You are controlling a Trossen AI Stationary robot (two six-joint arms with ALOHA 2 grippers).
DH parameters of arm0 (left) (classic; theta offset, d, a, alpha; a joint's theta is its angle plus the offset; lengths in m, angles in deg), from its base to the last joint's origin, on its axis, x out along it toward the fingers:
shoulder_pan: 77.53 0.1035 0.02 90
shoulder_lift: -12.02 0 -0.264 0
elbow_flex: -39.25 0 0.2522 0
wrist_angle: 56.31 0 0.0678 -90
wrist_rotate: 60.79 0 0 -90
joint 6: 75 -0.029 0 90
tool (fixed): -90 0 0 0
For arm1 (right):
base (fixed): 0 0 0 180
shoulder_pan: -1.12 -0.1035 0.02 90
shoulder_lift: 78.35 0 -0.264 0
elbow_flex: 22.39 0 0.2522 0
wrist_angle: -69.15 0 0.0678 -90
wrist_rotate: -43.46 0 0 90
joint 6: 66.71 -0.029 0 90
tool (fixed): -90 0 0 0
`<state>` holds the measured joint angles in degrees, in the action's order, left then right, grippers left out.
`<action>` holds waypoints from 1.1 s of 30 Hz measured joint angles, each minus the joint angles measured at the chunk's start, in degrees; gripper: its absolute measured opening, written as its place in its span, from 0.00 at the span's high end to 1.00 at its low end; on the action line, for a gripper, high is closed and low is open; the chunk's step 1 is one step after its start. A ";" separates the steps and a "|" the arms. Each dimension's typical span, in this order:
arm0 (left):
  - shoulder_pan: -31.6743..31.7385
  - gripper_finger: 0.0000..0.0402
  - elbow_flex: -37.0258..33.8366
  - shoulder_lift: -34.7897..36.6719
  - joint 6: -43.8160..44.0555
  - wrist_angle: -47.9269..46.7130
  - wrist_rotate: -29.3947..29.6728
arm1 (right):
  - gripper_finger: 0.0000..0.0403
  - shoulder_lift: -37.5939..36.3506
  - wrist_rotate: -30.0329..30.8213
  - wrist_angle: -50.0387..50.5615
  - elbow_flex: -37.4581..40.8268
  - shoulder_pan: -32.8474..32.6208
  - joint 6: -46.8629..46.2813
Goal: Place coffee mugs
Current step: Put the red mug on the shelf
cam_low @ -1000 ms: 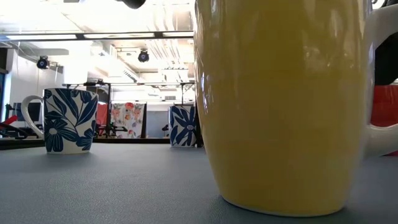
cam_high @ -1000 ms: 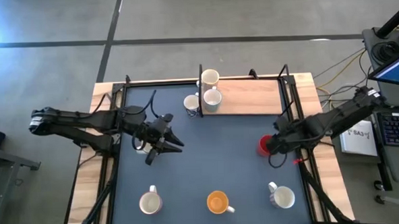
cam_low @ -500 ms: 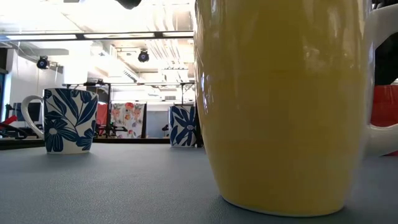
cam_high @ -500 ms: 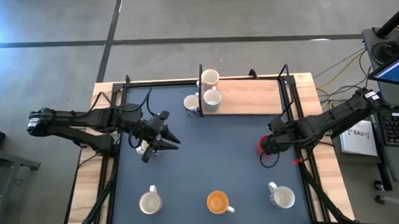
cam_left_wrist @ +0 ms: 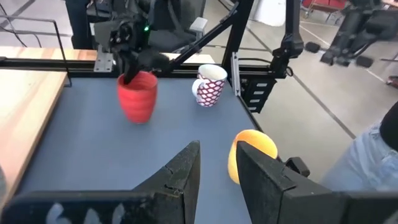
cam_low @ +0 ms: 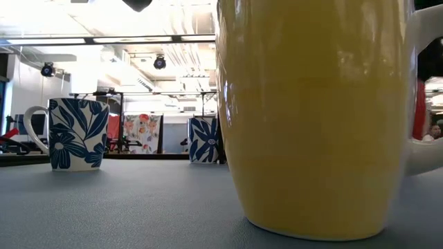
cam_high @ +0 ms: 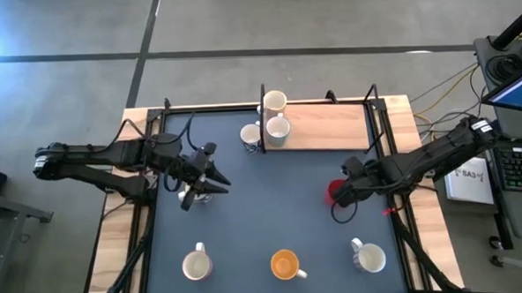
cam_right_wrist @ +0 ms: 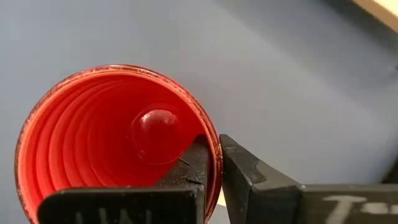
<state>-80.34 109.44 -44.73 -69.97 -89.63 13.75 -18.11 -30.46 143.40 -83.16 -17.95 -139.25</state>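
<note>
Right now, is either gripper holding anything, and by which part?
The right gripper holds the red mug by its rim, one finger inside, one outside. The left gripper holds nothing visible.

No text, label, brand, number or sign can be read in any view. The white printed sheet [cam_high: 471,180] lying just beyond the right arm, off the table's edge, carries dark lettering, but it is too small to make out.

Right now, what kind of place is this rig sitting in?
Likely a robotics lab or workshop: bare concrete floor, keyboard and cables beside the table, and open industrial ceiling lights beyond.
</note>
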 joint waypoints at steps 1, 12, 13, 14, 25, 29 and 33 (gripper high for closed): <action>0.13 0.78 0.00 0.20 -0.43 -0.30 0.00 | 0.96 -0.02 -0.02 0.07 -1.29 0.32 0.88; 1.82 0.78 0.00 3.18 -6.02 -4.45 -0.08 | 0.97 3.39 0.53 3.70 -15.80 10.61 17.00; 1.90 0.78 0.00 3.70 -6.16 -5.00 -0.07 | 0.97 3.88 0.61 4.89 -16.77 12.06 18.24; 1.96 0.78 0.00 4.16 -6.47 -5.70 -0.05 | 0.97 4.55 0.65 5.91 -17.58 13.60 19.61; 2.12 0.78 0.00 10.25 -7.80 -13.64 -0.02 | 0.97 9.31 0.56 3.26 -20.52 32.67 37.01; 2.18 0.78 0.00 12.80 -9.18 -17.15 2.11 | 0.97 11.62 -0.10 0.57 -20.10 38.83 40.91; 2.21 0.78 0.00 14.32 -11.47 -18.62 6.63 | 0.97 14.26 -2.37 -6.16 -20.10 44.16 45.12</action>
<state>-78.12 109.44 -30.41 -81.44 -108.25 20.38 -3.85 -32.84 137.24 -103.26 26.21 -94.13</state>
